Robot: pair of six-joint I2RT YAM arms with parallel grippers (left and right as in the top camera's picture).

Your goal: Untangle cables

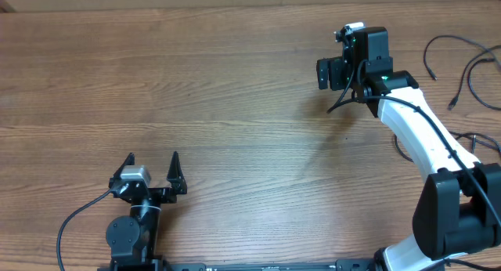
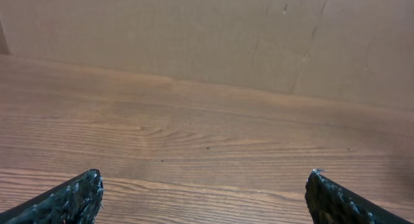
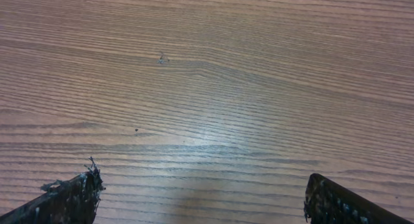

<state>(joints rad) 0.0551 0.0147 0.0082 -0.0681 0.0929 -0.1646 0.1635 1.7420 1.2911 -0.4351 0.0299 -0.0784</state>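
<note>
The cables (image 1: 472,74) are thin black cords lying in loose curves at the far right of the table, with small plugs at their ends (image 1: 452,105). My right gripper (image 1: 338,71) hangs over bare wood to the left of them, well apart from them. In the right wrist view it (image 3: 202,185) is open with only wood grain between its fingertips. My left gripper (image 1: 153,160) rests near the front left of the table, far from the cables. It (image 2: 206,179) is open and holds nothing. No cable shows in either wrist view.
The right arm's white link (image 1: 423,134) slants across the right side of the table, with its own thicker black wire along it. A tan board (image 2: 213,36) stands behind the table's far edge. The left arm's wire (image 1: 74,220) loops at the front left.
</note>
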